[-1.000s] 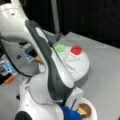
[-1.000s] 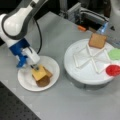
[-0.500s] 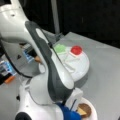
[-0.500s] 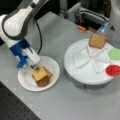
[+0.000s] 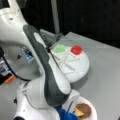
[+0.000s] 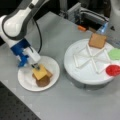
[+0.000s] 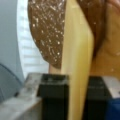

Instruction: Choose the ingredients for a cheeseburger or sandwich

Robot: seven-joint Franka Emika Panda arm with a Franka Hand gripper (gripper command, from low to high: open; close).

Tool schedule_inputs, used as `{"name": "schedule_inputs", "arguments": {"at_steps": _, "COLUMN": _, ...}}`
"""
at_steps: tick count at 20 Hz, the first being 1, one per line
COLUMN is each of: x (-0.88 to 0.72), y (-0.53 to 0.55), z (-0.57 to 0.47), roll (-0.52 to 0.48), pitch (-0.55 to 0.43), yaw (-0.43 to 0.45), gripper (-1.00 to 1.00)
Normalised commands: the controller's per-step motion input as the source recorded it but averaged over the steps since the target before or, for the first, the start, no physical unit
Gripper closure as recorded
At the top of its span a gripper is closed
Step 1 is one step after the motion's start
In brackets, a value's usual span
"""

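Observation:
In a front view my gripper [image 6: 36, 67] stands over the small white plate [image 6: 25, 80], shut on the yellow cheese square [image 6: 40, 72]. The cheese lies on the dark-brown patty [image 6: 43, 81], with a tan toast slice [image 6: 49, 73] under both. In the wrist view the cheese [image 7: 77, 62] runs edge-on between my black fingers [image 7: 52, 90], the speckled patty [image 7: 47, 30] to its left and toast [image 7: 110, 50] to its right. Another toast slice [image 6: 97, 40], the green lettuce [image 6: 115, 53] and the red tomato [image 6: 113, 70] lie on the divided tray [image 6: 82, 72].
The arm's white body [image 5: 47, 75] fills a front view's left, hiding most of the plate [image 5: 93, 113]; the patty [image 5: 83, 110] peeks out beside it. Lettuce [image 5: 60, 48] and tomato [image 5: 76, 50] sit on the tray [image 5: 80, 72]. Equipment [image 6: 85, 15] stands behind the tray.

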Motion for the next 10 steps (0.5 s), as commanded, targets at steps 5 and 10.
{"name": "schedule_inputs", "arguments": {"at_steps": 5, "x": -0.05, "y": 0.04, "z": -0.08, "roll": 0.194, "pitch": -0.113, "yaw": 0.005, "gripper": 1.00}}
{"name": "schedule_inputs", "arguments": {"at_steps": 10, "x": -0.07, "y": 0.03, "z": -0.08, "roll": 0.173, "pitch": -0.102, "yaw": -0.002, "gripper": -1.00}}
